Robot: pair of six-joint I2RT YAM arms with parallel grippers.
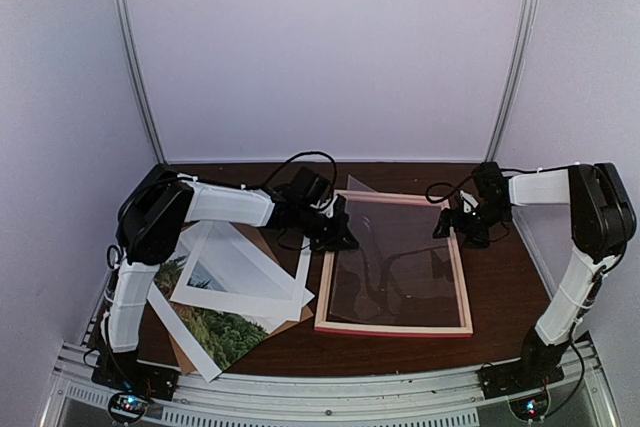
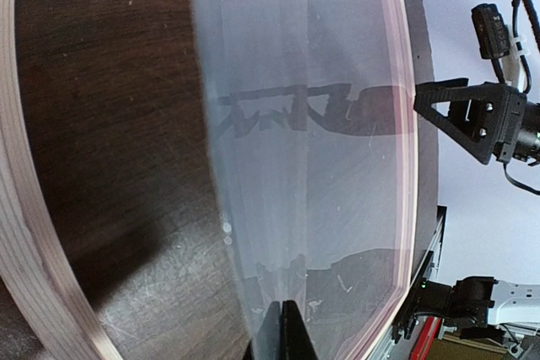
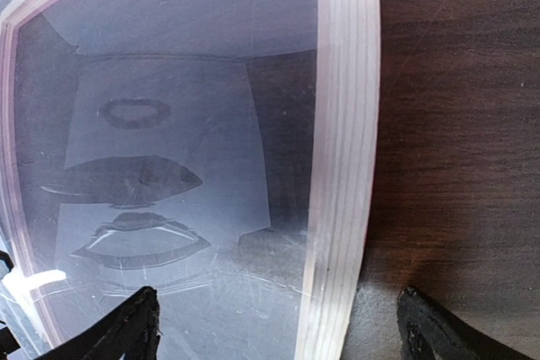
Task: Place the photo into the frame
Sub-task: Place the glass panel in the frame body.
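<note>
blocked: frame [image 1: 395, 327] opening, partly covered by clear pane [image 1: 400, 247] | blocked left: stacked mat [image 1: 235, 302], photo [image 1: 225, 332] | passable: bare table [image 1: 505, 297] right of frame, also along near edge

We are seeing the large thin rectangular pink-and-pale-wood picture frame [image 1: 395, 328] lying flat on the dark brown wooden table [image 1: 505, 297], right of centre. A clear rectangular sheet [image 1: 400, 257] is tilted up over it, held at its left edge by the left gripper, its far left corner reaching beyond the far rail. Left of the frame, a white card mat with a cut-out window [image 1: 250, 292] is lying on the large rectangular paper landscape photo [image 1: 215, 332] and a brown hardboard backing [image 1: 287, 321]. The left gripper [image 1: 340, 237] is sitting at the frame's left rail, and the right gripper [image 1: 462, 227] is straddling its right rail.
</note>
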